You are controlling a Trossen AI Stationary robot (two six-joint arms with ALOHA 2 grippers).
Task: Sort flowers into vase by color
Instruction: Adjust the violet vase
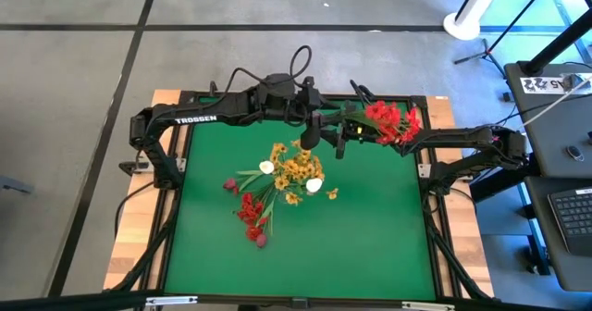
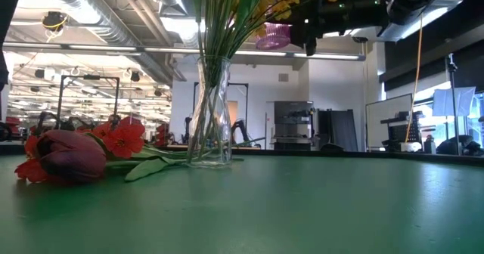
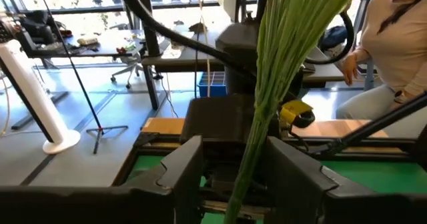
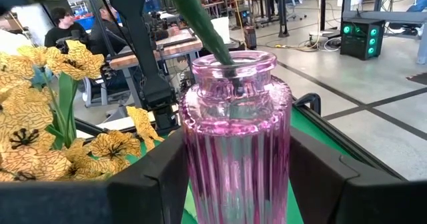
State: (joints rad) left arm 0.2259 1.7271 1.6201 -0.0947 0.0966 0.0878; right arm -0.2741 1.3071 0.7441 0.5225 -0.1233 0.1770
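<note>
My left gripper [image 1: 310, 137] [image 3: 235, 171] is above the table's far middle, shut on a bunch of red flowers [image 1: 393, 121]. Their blossoms stick out toward the table's right. My right gripper [image 1: 340, 144] [image 4: 237, 177] is beside it, shut on a ribbed pink glass vase [image 4: 237, 137] [image 2: 274, 35], which is lifted high. A green stem [image 4: 207, 24] reaches into the vase's mouth. A clear glass vase [image 2: 210, 114] stands on the mat with yellow flowers [image 1: 298, 170] in it. White buds [image 1: 266, 167] stand among the yellow flowers; red blossoms [image 1: 250, 209] and maroon buds [image 2: 72, 156] lie on the mat. My left gripper has the bundled green stems [image 3: 257, 137] of the red flowers between its two fingers, which lie across them. The bunch is clear of the table and slants up and away toward the right. My right gripper pinches the pink vase's ribbed body [image 4: 200, 171] below the neck, one finger [image 4: 150, 184] on each side. The vase is clear of the table with its mouth up.
The green mat [image 1: 370, 237] has free room on its near and right parts. A black frame [image 1: 435, 228] runs round the mat. People sit beyond the table [image 3: 393, 44] [image 4: 60, 24]. A desk with a keyboard [image 1: 573, 209] stands to the right.
</note>
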